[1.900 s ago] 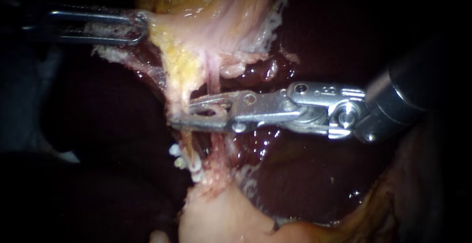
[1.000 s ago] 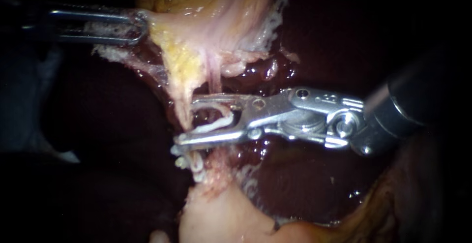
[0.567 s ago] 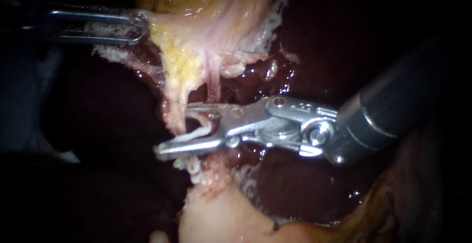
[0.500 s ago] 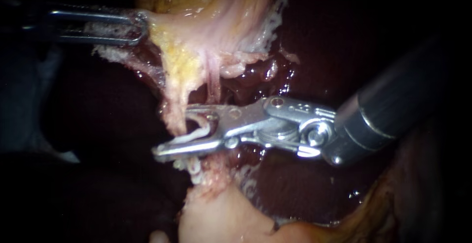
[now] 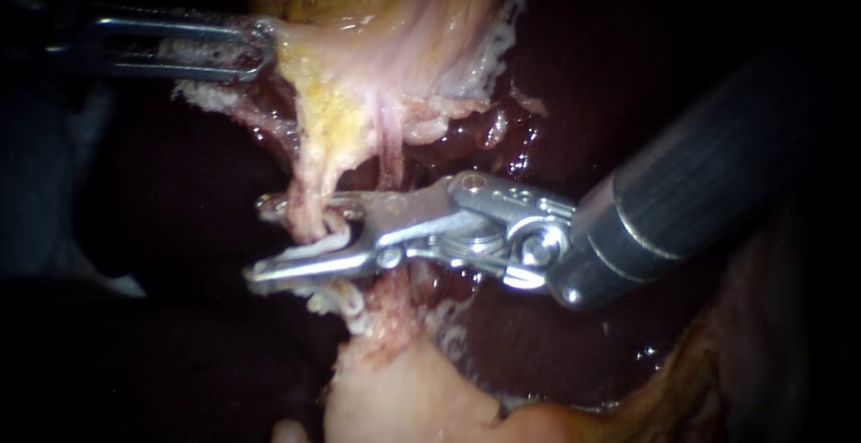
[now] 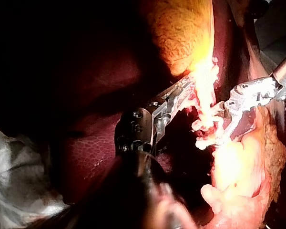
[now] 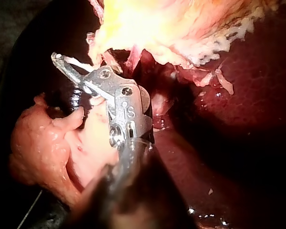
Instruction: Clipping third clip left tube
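While the dark red liver [image 5: 574, 353] fills the background on every side, the gallbladder [image 5: 404, 13] hangs in from the top of the endoscope view as a broad yellow and pink sheet that narrows downward. A pale, rounded mass of tissue [image 5: 404, 403] lies at the bottom edge, and thin strands run between it and the gallbladder.

My right instrument [image 5: 269, 238] comes in from the upper right on a thick dark shaft with a bright metal wrist, and reaches leftward across those strands. Its jaws are parted with a clear gap between them, the upper one nearly level and the lower one angled down to the left. My left instrument [image 5: 256, 44] enters at the upper left and looks much slimmer. Its jaws are clenched on the gallbladder's left edge, which is stretched out toward them.

The left tube [image 5: 314, 183], a pale cord below the yellow fat, passes down into the gap between the right instrument's parted jaws. Just beside it, a thinner pink strand [image 5: 387, 143] runs down toward the jaws' hinge. A white clip [image 5: 325, 243] lies along the inner face of the lower jaw, right beside the tube. Whether it also touches the upper jaw I cannot tell. Several small white clips [image 5: 339, 301] cluster on the strands just beneath the lower jaw.
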Robot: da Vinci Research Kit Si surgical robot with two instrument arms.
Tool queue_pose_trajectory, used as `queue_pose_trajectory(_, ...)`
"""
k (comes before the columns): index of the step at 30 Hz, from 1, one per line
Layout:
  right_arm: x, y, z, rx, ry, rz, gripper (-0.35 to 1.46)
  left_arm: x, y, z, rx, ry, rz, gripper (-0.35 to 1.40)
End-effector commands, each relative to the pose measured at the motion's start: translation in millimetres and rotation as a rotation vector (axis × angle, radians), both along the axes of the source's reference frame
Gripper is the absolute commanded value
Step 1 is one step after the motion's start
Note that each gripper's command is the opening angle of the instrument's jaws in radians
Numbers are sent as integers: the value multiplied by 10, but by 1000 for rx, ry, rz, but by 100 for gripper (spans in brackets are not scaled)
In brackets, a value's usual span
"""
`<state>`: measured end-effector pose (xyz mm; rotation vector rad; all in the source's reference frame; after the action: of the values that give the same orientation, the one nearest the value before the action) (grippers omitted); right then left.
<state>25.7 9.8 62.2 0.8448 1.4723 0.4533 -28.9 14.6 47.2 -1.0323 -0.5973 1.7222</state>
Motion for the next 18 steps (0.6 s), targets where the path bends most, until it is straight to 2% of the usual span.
queue_pose_trajectory(1, 2, 1, 0, 1, 4, 5, 49, 0, 0, 0, 0, 0, 0, -35)
queue_pose_trajectory(6, 5, 8, -3, 6, 1, 18, 49, -1, 0, 0, 0, 1, -1, -35)
queue_pose_trajectory(10, 1, 24, -13, 5, -7, 41, 48, -1, 0, 0, 0, 1, -1, -35)
queue_pose_trajectory(14, -2, 38, -22, 3, -3, 44, 48, -2, 1, 1, 0, 1, -1, -35)
queue_pose_trajectory(18, -4, 41, -27, 1, 1, 43, 49, -2, 1, 1, 0, 1, -1, -35)
